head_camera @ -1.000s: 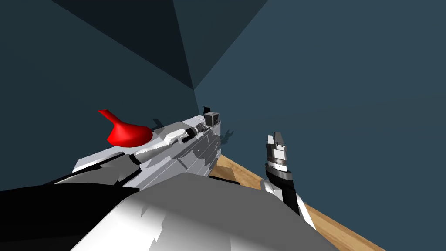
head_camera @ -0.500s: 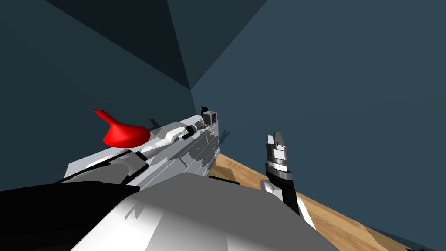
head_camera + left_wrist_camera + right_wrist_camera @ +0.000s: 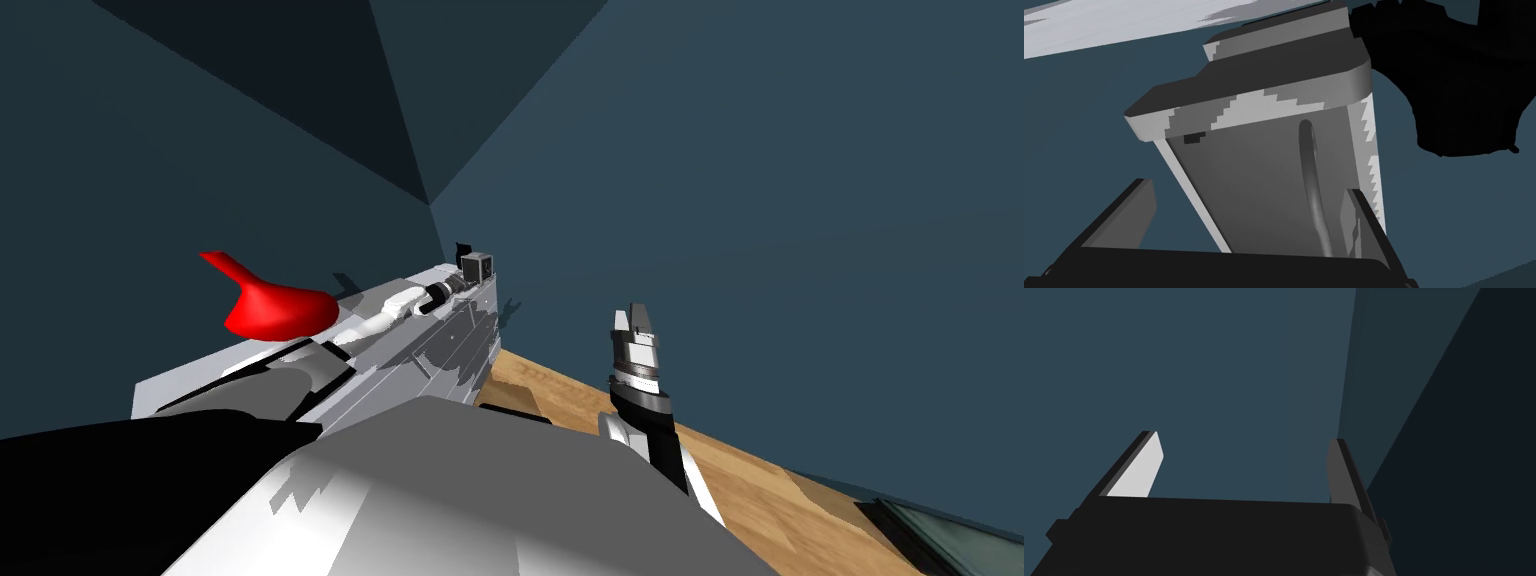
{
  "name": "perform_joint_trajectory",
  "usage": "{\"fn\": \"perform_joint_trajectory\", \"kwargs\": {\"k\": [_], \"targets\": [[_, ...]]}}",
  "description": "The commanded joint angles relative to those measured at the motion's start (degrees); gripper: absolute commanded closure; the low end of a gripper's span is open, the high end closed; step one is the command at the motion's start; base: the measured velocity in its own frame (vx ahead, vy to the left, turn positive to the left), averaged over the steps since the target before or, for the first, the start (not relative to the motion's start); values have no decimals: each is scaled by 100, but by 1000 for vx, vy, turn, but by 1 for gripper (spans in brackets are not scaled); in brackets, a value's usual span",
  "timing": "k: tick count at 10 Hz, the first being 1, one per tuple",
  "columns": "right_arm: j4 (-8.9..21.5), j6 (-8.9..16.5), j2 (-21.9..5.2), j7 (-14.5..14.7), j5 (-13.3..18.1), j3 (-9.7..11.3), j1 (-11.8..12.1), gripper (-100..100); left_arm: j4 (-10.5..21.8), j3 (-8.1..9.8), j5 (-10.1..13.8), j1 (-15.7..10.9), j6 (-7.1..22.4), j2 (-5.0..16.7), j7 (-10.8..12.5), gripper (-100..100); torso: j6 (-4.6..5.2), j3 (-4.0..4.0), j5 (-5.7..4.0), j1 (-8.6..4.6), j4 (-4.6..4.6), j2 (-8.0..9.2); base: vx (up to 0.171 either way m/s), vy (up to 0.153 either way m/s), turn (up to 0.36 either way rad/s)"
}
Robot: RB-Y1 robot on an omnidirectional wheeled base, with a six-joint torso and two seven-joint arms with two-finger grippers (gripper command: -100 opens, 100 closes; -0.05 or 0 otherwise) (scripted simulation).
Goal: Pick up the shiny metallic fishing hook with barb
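Observation:
My left arm reaches across the top of a white and grey cabinet (image 3: pixel 455 345), and my left gripper (image 3: pixel 478 266) sits at the cabinet's far corner beside the dark blue wall. In the left wrist view my left gripper (image 3: pixel 1247 187) is open. Between its fingers stands a grey panel (image 3: pixel 1249 190) under a thicker grey slab (image 3: pixel 1264 65). A slender curved grey bar (image 3: pixel 1313 185) lies on that panel close to one finger (image 3: pixel 1364 220); I cannot tell if it is the hook. My right gripper (image 3: pixel 634 316) is raised at the right, and my right gripper (image 3: pixel 1244 438) is open with nothing between its fingers.
A bright red bowl-like object with a spout (image 3: pixel 272 306) stands on the cabinet, left of my arm. Dark blue walls meet in a corner right behind the cabinet. Wooden floor (image 3: pixel 560 400) runs to the right, with a dark framed pane (image 3: pixel 935 528) at the lower right.
My view has swung, so the cabinet and red object have slid left and the dark framed pane has come in at the lower right. My right arm holds the same pose, but my left arm's joints have shifted.

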Motion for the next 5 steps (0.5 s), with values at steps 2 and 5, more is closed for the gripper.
{"fn": "perform_joint_trajectory", "kwargs": {"k": [2, 5], "targets": [[0, 0, 0, 0, 0, 0, 1, 0, 443, 83, -31, -9, -128, -63, -41, -100, -5, -6, 1, 1, -2, -11, -29, -7, 20], [0, 0, 0, 0, 0, 0, -1, 0, 768, 235, -174, -297, -383, -243, -16, -100, 8, -10, 0, -3, -5, -15, -66, -3, -152]]}}
